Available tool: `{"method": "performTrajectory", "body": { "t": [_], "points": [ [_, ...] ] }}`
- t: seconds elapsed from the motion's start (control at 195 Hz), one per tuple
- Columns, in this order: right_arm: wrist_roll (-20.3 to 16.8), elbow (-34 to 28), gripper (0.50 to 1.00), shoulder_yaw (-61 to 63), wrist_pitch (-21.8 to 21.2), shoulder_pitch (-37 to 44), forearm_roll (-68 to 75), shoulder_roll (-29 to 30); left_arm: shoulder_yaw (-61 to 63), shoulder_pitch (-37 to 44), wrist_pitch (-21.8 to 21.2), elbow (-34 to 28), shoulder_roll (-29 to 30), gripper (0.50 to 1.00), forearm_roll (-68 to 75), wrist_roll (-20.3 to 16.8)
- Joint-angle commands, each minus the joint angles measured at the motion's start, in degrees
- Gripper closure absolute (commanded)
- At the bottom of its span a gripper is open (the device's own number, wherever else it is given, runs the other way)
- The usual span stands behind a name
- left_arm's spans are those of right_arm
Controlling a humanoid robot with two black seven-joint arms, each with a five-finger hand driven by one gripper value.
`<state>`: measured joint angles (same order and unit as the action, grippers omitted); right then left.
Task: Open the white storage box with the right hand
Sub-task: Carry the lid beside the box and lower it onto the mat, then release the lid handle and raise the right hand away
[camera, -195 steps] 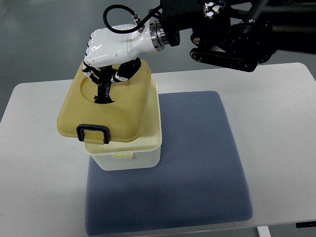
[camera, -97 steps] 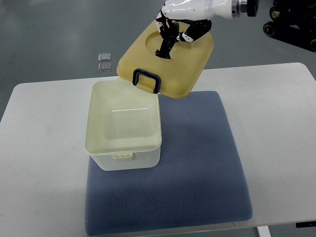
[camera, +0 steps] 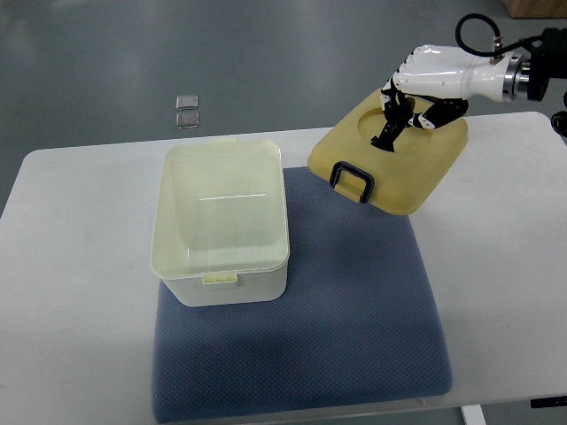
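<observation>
The white storage box (camera: 221, 221) stands open on the left part of the blue mat (camera: 354, 301), and its inside looks empty. Its yellowish lid (camera: 390, 164), with a dark latch handle (camera: 352, 181) on the near edge, hangs tilted above the mat's far right corner. My right hand (camera: 403, 115), white with black fingers, reaches in from the upper right and is shut on the lid through the round recess in its top. The left arm does not show.
The mat lies on a white table (camera: 71, 292). Two small grey squares (camera: 187, 111) lie on the floor beyond the table's far edge. The right half of the mat is bare.
My right hand has carried the lid off the box, first up and away, then right and down toward the mat's far right corner. The box now stands uncovered.
</observation>
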<state>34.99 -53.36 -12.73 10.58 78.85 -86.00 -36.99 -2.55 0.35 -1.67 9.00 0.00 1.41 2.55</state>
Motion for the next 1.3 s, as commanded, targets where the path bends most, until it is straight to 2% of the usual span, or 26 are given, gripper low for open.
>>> {"method": "performTrajectory", "body": {
  "t": [0.0, 0.154, 0.554, 0.631, 0.667, 0.785, 1.052, 1.15, 1.294],
  "points": [
    [0.0, -0.1, 1.0, 0.0, 0.8, -1.7, -2.2, 0.7, 0.0, 0.0, 0.0, 0.0, 0.0, 0.5, 0.0, 0.0],
    [0.0, -0.5, 1.0, 0.0, 3.9, -4.1, -6.2, 2.3, 0.0, 0.0, 0.0, 0.0, 0.0, 0.5, 0.0, 0.0],
    [0.0, -0.5, 1.0, -0.1, 5.5, -8.4, -8.2, 7.6, 0.0, 0.0, 0.0, 0.0, 0.0, 0.5, 0.0, 0.0],
    [0.0, 0.0, 0.92, 0.0, 5.6, -9.1, -8.2, 8.7, 0.0, 0.0, 0.0, 0.0, 0.0, 0.5, 0.0, 0.0],
    [0.0, 0.1, 0.857, 0.0, 5.5, -9.1, -8.2, 9.0, 0.0, 0.0, 0.0, 0.0, 0.0, 0.5, 0.0, 0.0],
    [0.0, 0.9, 0.754, 0.1, 5.2, -8.4, -8.1, 8.3, 0.0, 0.0, 0.0, 0.0, 0.0, 0.5, 0.0, 0.0],
    [0.0, 1.5, 0.75, 2.6, 3.2, -4.2, -5.1, 4.5, 0.0, 0.0, 0.0, 0.0, 0.0, 0.5, 0.0, 0.0],
    [0.0, 1.5, 0.75, 9.0, -1.4, -4.4, -1.1, 3.0, 0.0, 0.0, 0.0, 0.0, 0.0, 0.5, 0.0, 0.0],
    [0.0, 1.7, 0.754, 27.9, -18.3, -8.2, 5.5, 2.8, 0.0, 0.0, 0.0, 0.0, 0.0, 0.5, 0.0, 0.0]
  ]
}}
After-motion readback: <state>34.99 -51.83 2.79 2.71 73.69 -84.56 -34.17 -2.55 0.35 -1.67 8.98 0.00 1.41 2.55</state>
